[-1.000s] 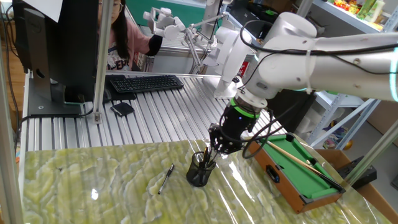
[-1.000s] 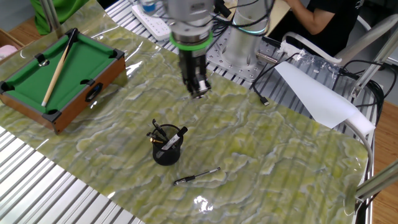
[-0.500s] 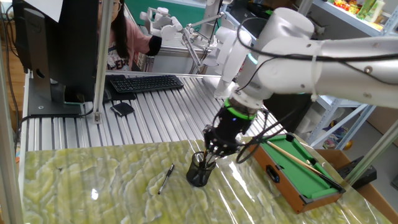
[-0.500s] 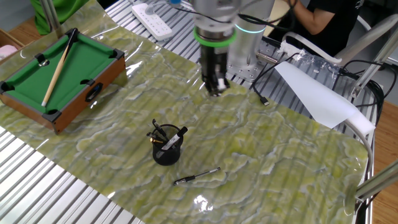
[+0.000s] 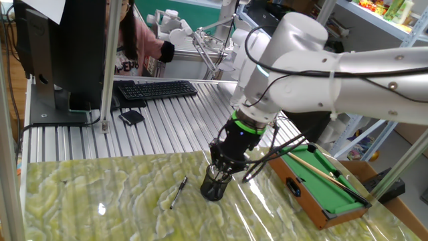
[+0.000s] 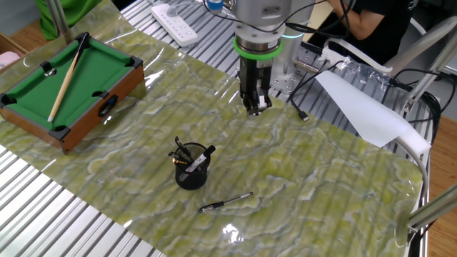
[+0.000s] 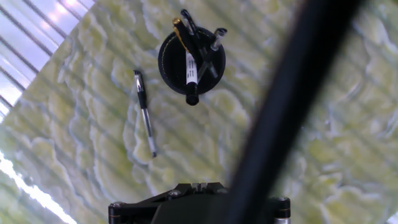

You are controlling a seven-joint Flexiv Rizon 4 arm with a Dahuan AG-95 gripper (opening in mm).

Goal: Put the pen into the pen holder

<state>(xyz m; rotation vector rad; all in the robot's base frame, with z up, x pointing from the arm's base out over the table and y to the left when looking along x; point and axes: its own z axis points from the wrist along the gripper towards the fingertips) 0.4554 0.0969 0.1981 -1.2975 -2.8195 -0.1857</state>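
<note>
In one fixed view, the gripper [image 5: 223,171] is seen hanging from the white arm [image 5: 321,57] over the green marbled mat [image 5: 87,194], and it overlaps the pen holder [image 5: 214,186], which stands upright near the middle of the mat. Whether the fingers are apart or together cannot be told here, as they merge with the dark cup behind them. The pen [image 5: 178,192] is seen lying flat on the mat just left of the holder, apart from it. A toy pool table [image 5: 321,187] with a tan cue [image 5: 328,173] on its felt is seen at the right edge of the mat.

In the other fixed view, the gripper [image 6: 254,107] is shown pointing straight down above the far edge of the mat [image 6: 321,171], well apart from the pen holder [image 6: 191,170]. Its fingertips look close together with nothing between them, though this is too small to settle. Several dark pens are held in the holder, leaning outward. The pen [image 6: 226,203] is found lying near the front edge of the mat, just beside the holder and not touching it. The toy pool table [image 6: 68,86] occupies the left corner.

In the hand view, the pen holder [image 7: 189,62] is seen from above near the top edge, with the pen [image 7: 145,112] lying to its left on the mat [image 7: 81,124]. A blurred dark cable [image 7: 286,112] crosses the frame; the fingertips are shown at the bottom.
</note>
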